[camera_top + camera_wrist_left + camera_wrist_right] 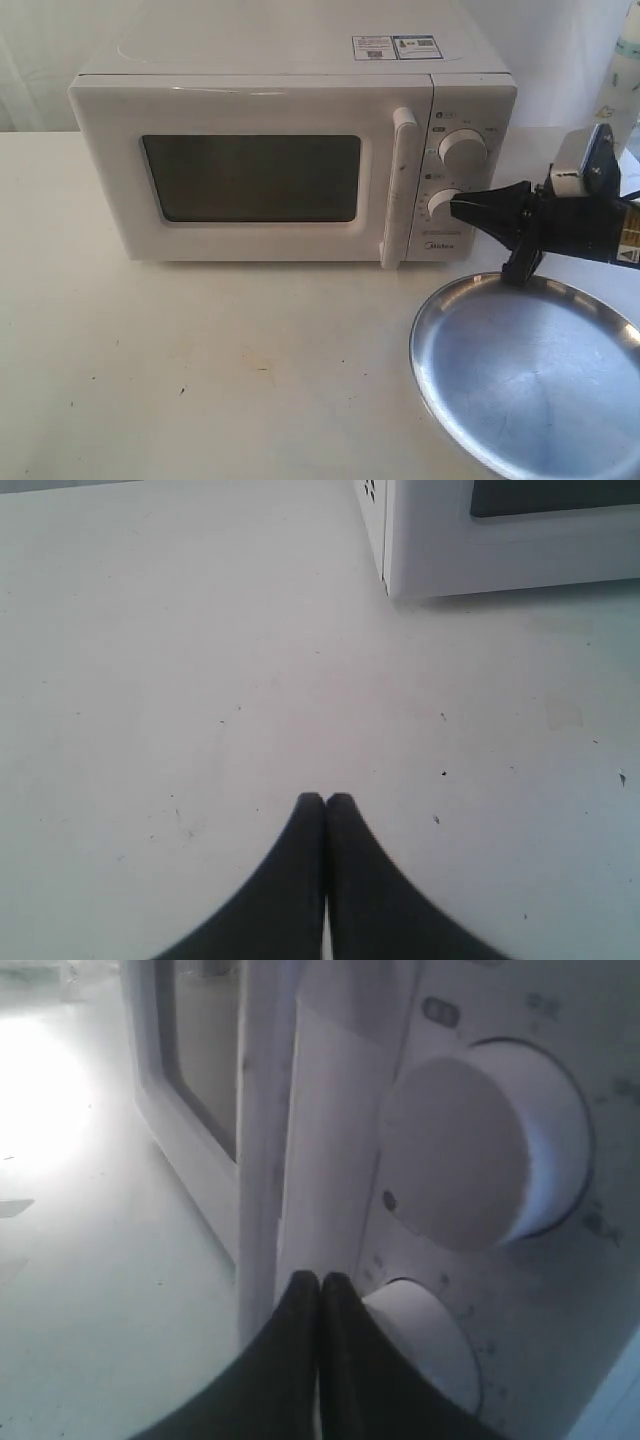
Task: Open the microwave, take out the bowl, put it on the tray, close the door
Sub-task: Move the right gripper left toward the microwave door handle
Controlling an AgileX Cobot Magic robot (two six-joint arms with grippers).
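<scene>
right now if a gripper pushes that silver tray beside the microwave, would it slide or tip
Probably slides: the tray looks like thin, stiff metal lying flat on the smooth table. Wide and shallow, it seems unlikely to tip from a sideways push. Pressing down on its raised rim might rock it.

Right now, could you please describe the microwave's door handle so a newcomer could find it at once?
Start at the white microwave. On its front, between the dark window and two round dials, stands the handle: the only tall vertical bar.

Tray right-front of microwave, on table.
</scene>
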